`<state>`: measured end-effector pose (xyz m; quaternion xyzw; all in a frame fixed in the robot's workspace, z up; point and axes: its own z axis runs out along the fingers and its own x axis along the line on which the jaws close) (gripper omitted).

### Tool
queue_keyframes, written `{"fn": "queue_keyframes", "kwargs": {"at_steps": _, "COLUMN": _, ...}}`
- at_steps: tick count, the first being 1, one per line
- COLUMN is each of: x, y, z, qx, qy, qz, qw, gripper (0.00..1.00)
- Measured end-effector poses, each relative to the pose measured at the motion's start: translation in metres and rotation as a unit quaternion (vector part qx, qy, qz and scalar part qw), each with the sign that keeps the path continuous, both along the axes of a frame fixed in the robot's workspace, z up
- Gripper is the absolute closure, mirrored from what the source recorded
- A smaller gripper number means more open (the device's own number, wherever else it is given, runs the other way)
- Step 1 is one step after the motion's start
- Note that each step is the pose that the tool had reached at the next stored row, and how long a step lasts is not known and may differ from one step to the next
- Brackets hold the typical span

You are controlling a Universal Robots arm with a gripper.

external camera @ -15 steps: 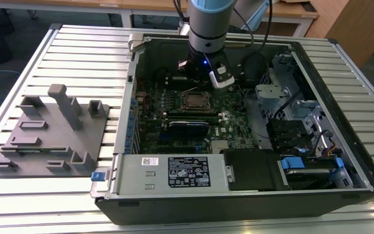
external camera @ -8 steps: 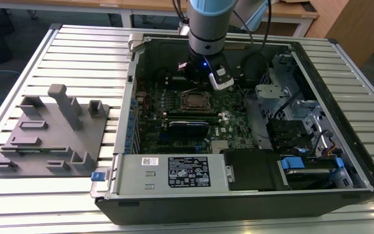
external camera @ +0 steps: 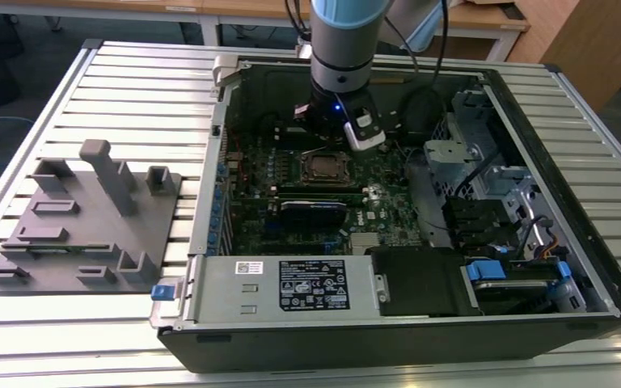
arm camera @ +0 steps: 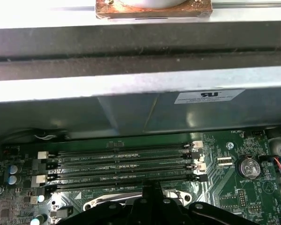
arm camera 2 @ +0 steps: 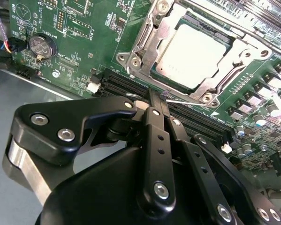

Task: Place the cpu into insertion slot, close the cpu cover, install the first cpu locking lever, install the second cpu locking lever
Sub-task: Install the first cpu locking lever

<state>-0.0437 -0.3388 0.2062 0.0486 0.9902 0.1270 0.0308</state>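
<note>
The arm (external camera: pixel 343 52) is a round silver-grey tube with a pale blue collar farther from the hand. Toward the hand it ends in a black wrist section carrying a small blue light (external camera: pixel 338 103). A white block (external camera: pixel 365 134) is fixed just beside the wrist. The gripper (arm camera 2: pixel 155 93) is glossy black, built of flat linkage bars and rounded knuckles pinned with silver screws (arm camera 2: pixel 161 190), with a brushed metal piece (arm camera 2: pixel 18 159) behind.

Free room above cpu (arm camera 2: pixel 196 56); memory slots (arm camera 2: pixel 124 86) alongside

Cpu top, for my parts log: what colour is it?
Pale silvery-beige; the cpu shows best in the second wrist view.
</note>
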Motion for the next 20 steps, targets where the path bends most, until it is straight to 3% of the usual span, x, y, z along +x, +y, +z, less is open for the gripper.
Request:
{"fn": "queue_keyframes", "kwargs": {"at_steps": 4, "x": -0.0005, "y": 0.0, "z": -0.0013, "qx": -0.0001, "qy": -0.0003, "qz": -0.016, "qw": 0.9999, "gripper": 0.9}}
{"fn": "queue_keyframes", "kwargs": {"at_steps": 7, "x": -0.0036, "y": 0.0001, "z": -0.0021, "qx": 0.0001, "qy": -0.0058, "qz": -0.022, "qw": 0.9997, "gripper": 0.9}}
{"fn": "queue_keyframes", "kwargs": {"at_steps": 10, "x": -0.0066, "y": 0.0001, "z": -0.003, "qx": 0.0009, "qy": -0.0155, "qz": -0.024, "qw": 0.9996, "gripper": 0.9}}
{"fn": "queue_keyframes", "kwargs": {"at_steps": 15, "x": -0.0092, "y": 0.0001, "z": -0.0047, "qx": 0.0034, "qy": -0.0358, "qz": -0.024, "qw": 0.9991, "gripper": 0.9}}
{"fn": "queue_keyframes", "kwargs": {"at_steps": 20, "x": -0.0152, "y": 0.0001, "z": -0.0066, "qx": 0.006, "qy": -0.0508, "qz": -0.024, "qw": 0.9984, "gripper": 0.9}}
